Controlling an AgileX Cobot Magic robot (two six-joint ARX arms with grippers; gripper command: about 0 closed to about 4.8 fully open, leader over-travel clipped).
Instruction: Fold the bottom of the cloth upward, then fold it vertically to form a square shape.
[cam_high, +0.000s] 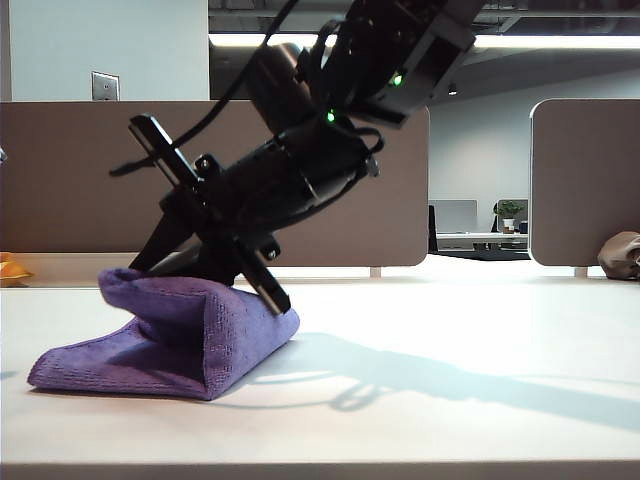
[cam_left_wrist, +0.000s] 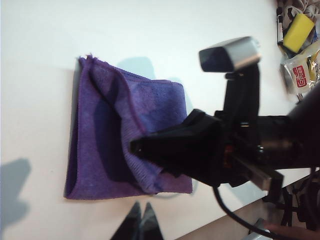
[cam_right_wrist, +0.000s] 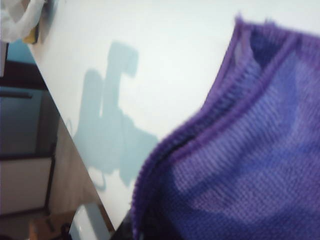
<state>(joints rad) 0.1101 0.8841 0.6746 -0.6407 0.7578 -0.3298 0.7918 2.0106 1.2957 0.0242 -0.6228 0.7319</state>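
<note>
Purple cloth (cam_high: 170, 340) nearest the lens, lying on the white surface (cam_high: 450, 400), toward the left in the exterior view. Already folded into a thick layered pad, one side lifted into a soft hump, the rest flat against the surface. Hemmed edges (cam_right_wrist: 200, 135) stacked one over another in the right wrist view, filling most of that frame.

Right gripper (cam_high: 205, 265) slanting down from upper right onto the raised part of the cloth, fingers pressed together and pinching a lifted fold; same gripper (cam_left_wrist: 145, 147) seen from the left wrist view as a black body reaching over the cloth (cam_left_wrist: 125, 135), tip buried in a ridge of fabric. Exact layer caught hard to tell, probably the top one.

Left gripper (cam_left_wrist: 141, 220) hanging above the surface just off the cloth's edge, dark fingers (cam_left_wrist: 150, 222) shut tight on nothing, not touching the fabric.

Farther out: brown lumpy object (cam_high: 620, 255) at the far right edge of the surface, well apart from the cloth. Yellow sponge (cam_left_wrist: 298, 32) and packets (cam_left_wrist: 300, 75) on the surface, near its edge.
</note>
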